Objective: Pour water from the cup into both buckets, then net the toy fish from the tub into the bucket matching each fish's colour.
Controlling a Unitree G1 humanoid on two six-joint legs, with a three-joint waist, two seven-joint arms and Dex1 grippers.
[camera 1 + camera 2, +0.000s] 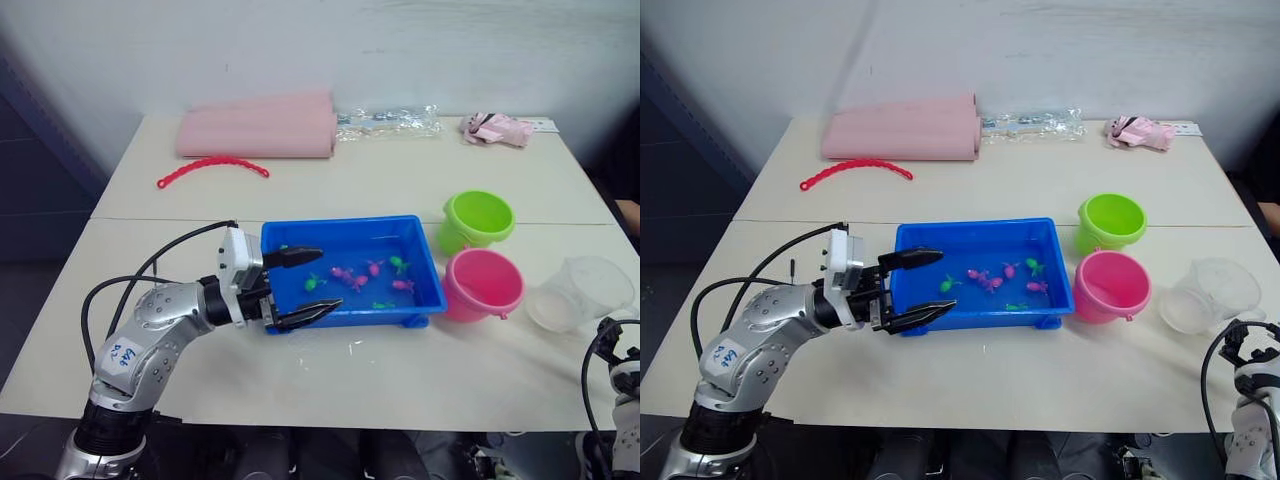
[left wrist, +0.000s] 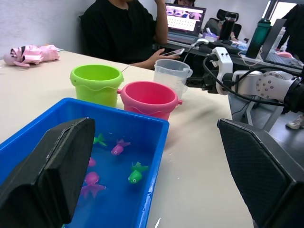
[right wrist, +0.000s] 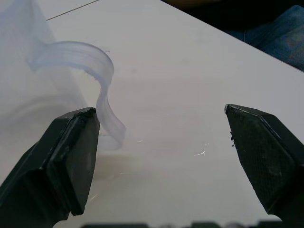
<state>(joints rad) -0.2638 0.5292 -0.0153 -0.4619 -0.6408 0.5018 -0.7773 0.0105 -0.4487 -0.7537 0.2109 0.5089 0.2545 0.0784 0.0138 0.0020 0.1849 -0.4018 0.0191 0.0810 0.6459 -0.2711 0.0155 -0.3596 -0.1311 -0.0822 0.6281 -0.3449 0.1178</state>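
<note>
My left end effector (image 1: pixel 308 285) hangs spread at the tub's (image 1: pixel 420 258) left end; its long axis runs left-right. My right end effector (image 3: pixel 161 156), spread, faces the cup's (image 1: pixel 585 290) handle.

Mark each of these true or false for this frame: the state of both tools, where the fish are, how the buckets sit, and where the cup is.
1. The left tool is open at the tub's left end. True.
2. The fish are already in the buckets. False: they lie in the tub.
3. The green bucket stands farther from the robot than the pink bucket. True.
4. The right tool is shut on the cup. False: it is open, with the cup's handle near one finger.
5. The cup stands left of the tub. False: it stands right of the pink bucket.
</note>
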